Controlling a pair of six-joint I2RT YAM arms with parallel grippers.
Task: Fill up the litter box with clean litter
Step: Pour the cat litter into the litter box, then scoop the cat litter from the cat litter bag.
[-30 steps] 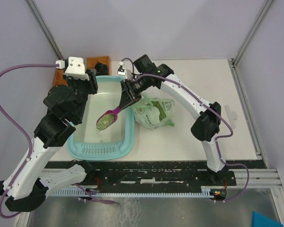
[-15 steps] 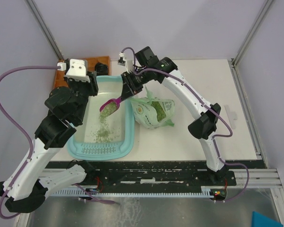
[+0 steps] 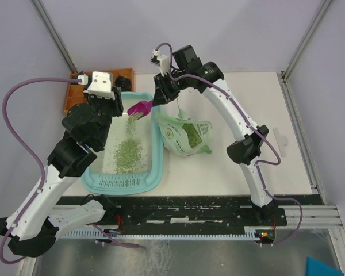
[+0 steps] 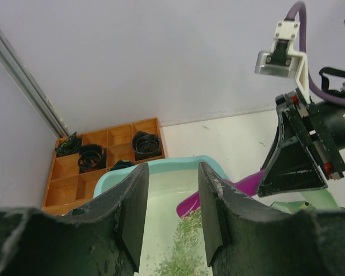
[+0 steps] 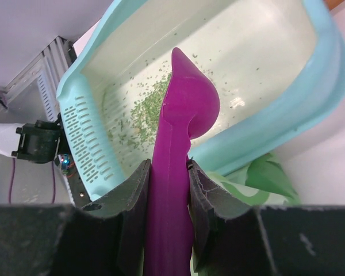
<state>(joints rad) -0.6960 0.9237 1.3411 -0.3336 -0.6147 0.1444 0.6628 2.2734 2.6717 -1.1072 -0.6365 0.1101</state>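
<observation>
A: What are the right fingers (image 5: 135,218) doing?
B: They are clamping the flat handle of the magenta scoop (image 5: 187,109), one finger pressing each side. The handle is running back toward the right, and the bowl is pointing left and tipping down over the far half of the litter box (image 5: 293,115).
A: And the clean litter (image 3: 126,154)?
B: Green granules are spilling off the scoop's lip. Most of it is lying in a loose heap on the box floor, about midway along, with a thinner trail stretching from there toward the scoop.
A: Which way is the box lying?
B: It is sitting flat on the counter (image 3: 218,172), left of centre, with its long axis running near to far. The grate strip (image 3: 122,184) is facing the near edge. The plain short end is pointing away, with the orange tray (image 4: 60,187) sitting just beyond its far left corner.
A: And the left fingers (image 4: 132,218)?
B: They are standing partly apart over the box's far left corner. Through the gap I am seeing the box floor and far rim, the scoop's tip and falling granules, nothing gripped.
A: Anything beside the box?
B: A pale green bag (image 3: 187,137) is slumping just right of it, its mouth gaping and showing more green pellets.
</observation>
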